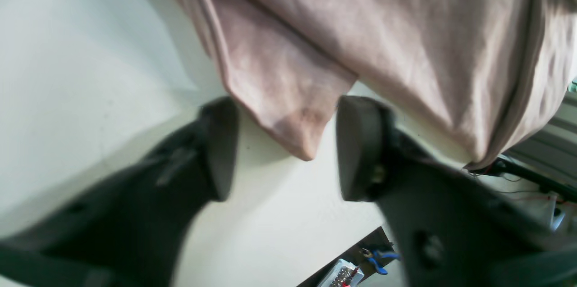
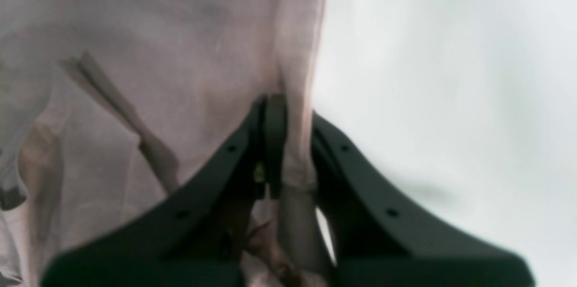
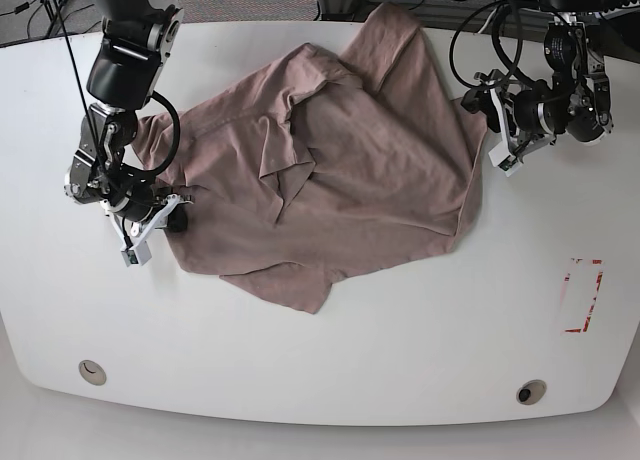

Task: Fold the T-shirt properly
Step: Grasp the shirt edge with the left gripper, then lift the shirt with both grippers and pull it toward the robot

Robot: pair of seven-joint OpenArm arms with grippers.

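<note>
T-shirt spread crumpled on white table. Edge fold pinched by right gripper – jaws pressed together. Left gripper jaws spread – corner of cloth between, ungripped.

White table, crumpled mauve T-shirt spread on it, red marking near right edge

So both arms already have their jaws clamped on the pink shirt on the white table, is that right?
Not quite. Only the right gripper has its jaws clamped on the T-shirt, pinching a fold of its edge in the right wrist view. The left gripper has its jaws apart, with a corner of the fabric hanging between them, as the left wrist view shows. The shirt does lie on the white table.
</note>
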